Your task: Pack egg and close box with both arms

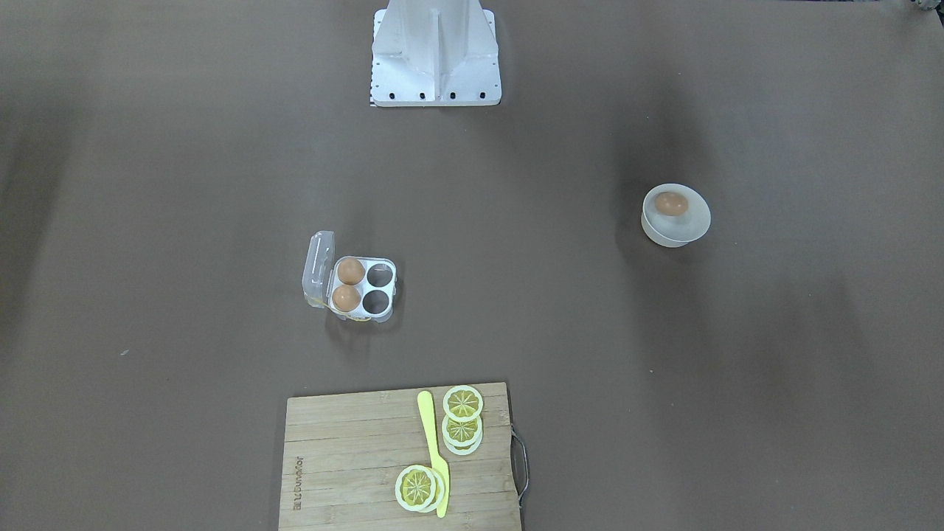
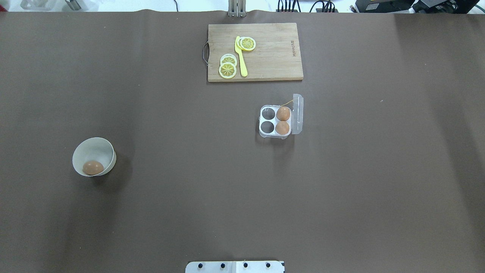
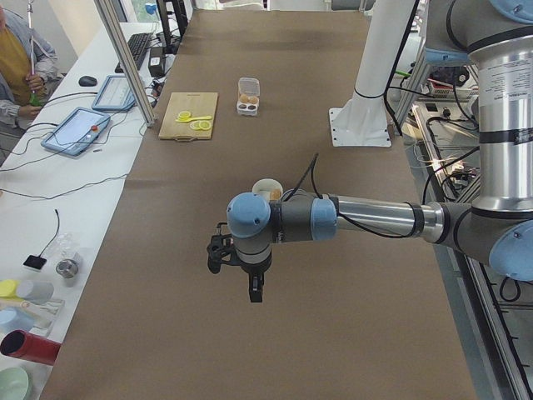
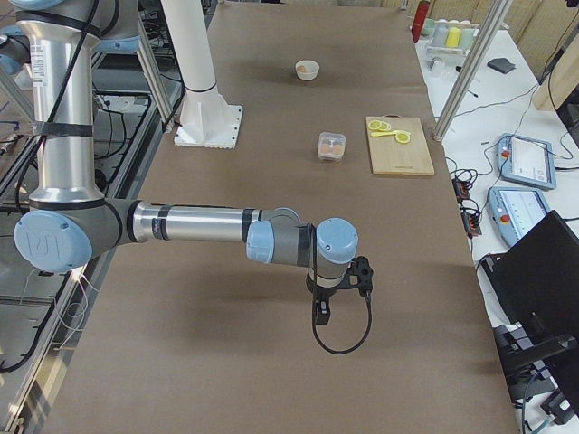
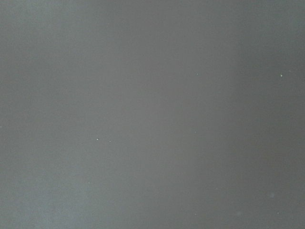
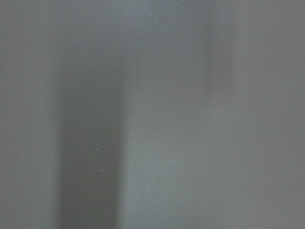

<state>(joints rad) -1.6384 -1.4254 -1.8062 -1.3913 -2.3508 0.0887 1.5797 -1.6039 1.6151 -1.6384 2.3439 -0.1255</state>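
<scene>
The egg [image 1: 671, 203] lies alone in a round white bowl [image 1: 675, 230]; in the overhead view the egg [image 2: 93, 167] and the bowl [image 2: 94, 146] are at the left. The clear box [image 1: 376, 286] stands mid-table with its lid [image 1: 318, 269] open and upright. Two eggs fill the two cups beside the lid, and the other two cups are empty; the box also shows in the overhead view [image 2: 268, 122]. My left gripper [image 3: 255, 290] and my right gripper [image 4: 321, 312] show only in the side views, hanging over bare table far from the box. I cannot tell whether either is open or shut.
A wooden cutting board [image 1: 354, 457] with a yellow knife [image 1: 431, 442] and lemon slices [image 1: 463, 403] lies at the table edge beyond the box. The white metal stand [image 1: 435, 59] is at the robot's side. Both wrist views show only brown table.
</scene>
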